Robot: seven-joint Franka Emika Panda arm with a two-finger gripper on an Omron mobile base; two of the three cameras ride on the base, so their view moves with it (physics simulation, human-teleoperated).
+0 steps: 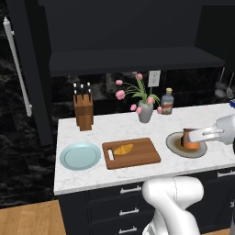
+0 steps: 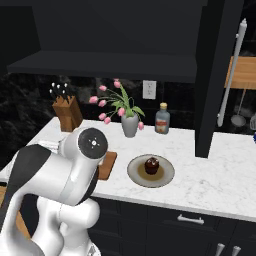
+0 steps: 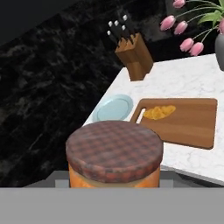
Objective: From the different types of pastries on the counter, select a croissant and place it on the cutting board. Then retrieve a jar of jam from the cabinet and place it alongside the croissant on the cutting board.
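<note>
On the white counter (image 1: 114, 126), from left: a light-blue plate (image 1: 80, 155), then the cutting board (image 1: 131, 153) with the croissant (image 1: 123, 149) near its handle. Rightward, the gripper (image 1: 195, 136), clenched on the jam jar (image 3: 114, 155), hangs nearer the robot than the dark pastry's dish (image 2: 150, 170). Best carry it left, setting down on bare board beside the croissant, avoiding the tulip vase (image 1: 145, 111) behind.

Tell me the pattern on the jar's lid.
Brown-and-reddish plaid check on the jar lid, clearest in the hand view.

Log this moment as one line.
stage: carrying jam | gripper: shut on jar of jam | croissant: on cutting board
</note>
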